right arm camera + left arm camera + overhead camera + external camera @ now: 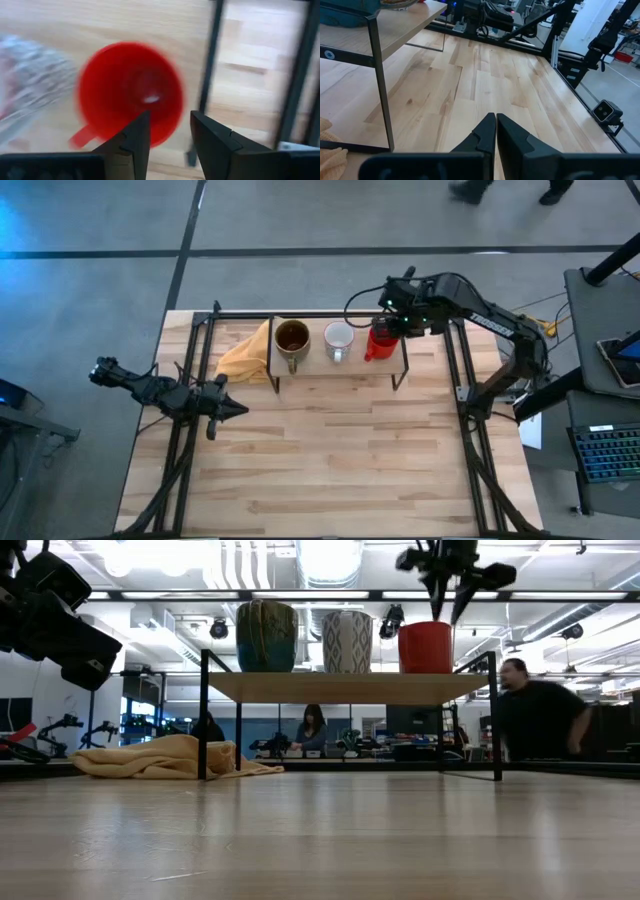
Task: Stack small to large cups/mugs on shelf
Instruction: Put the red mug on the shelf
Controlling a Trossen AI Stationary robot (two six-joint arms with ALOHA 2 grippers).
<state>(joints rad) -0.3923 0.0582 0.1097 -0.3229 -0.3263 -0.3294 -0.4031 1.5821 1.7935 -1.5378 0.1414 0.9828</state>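
Three mugs [338, 340] line the shelf [345, 687] (red [425, 647] seemingly empty), right claw [445, 612] spread above it.

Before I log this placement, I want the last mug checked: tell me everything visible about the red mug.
The red mug is plain and glossy, with one handle, upright and seemingly empty. It stands on the shelf at its right end, beside the white mug without touching. The right gripper hovers open above its rim, not holding it.
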